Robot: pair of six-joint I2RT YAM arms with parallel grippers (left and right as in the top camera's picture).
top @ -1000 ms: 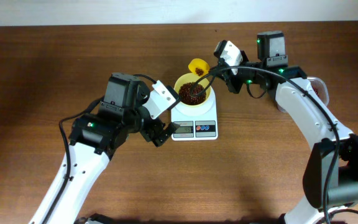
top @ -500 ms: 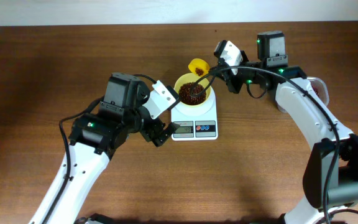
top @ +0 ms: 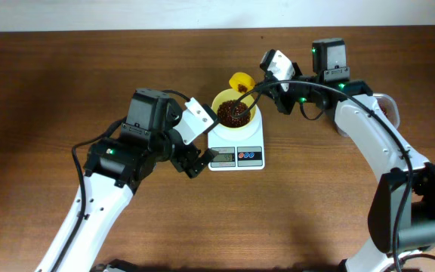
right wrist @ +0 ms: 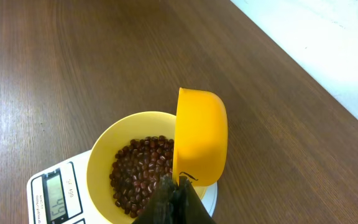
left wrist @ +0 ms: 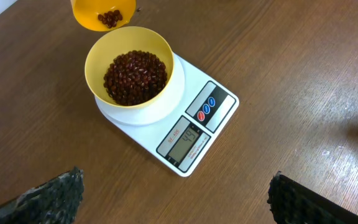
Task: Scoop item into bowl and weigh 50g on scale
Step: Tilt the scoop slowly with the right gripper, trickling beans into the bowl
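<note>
While the scoop [right wrist: 201, 140] is pinched by its handle in the right jaws, it is held tipped just ahead of them over the rim of the bowl [left wrist: 98, 59]. The bowl, part-filled with beans [left wrist: 135, 78], is set on the scale [left wrist: 194, 71], ahead of the wide-spread, empty left jaws. Display [left wrist: 185, 142] read as 49. A clear tub [top: 387, 106] is largely hidden behind the right arm.

Smooth glossy plastic bowl [left wrist: 135, 74] and scoop [right wrist: 199, 137]; white plastic scale [left wrist: 210, 118]; matt wood-grain surface [left wrist: 303, 74].
</note>
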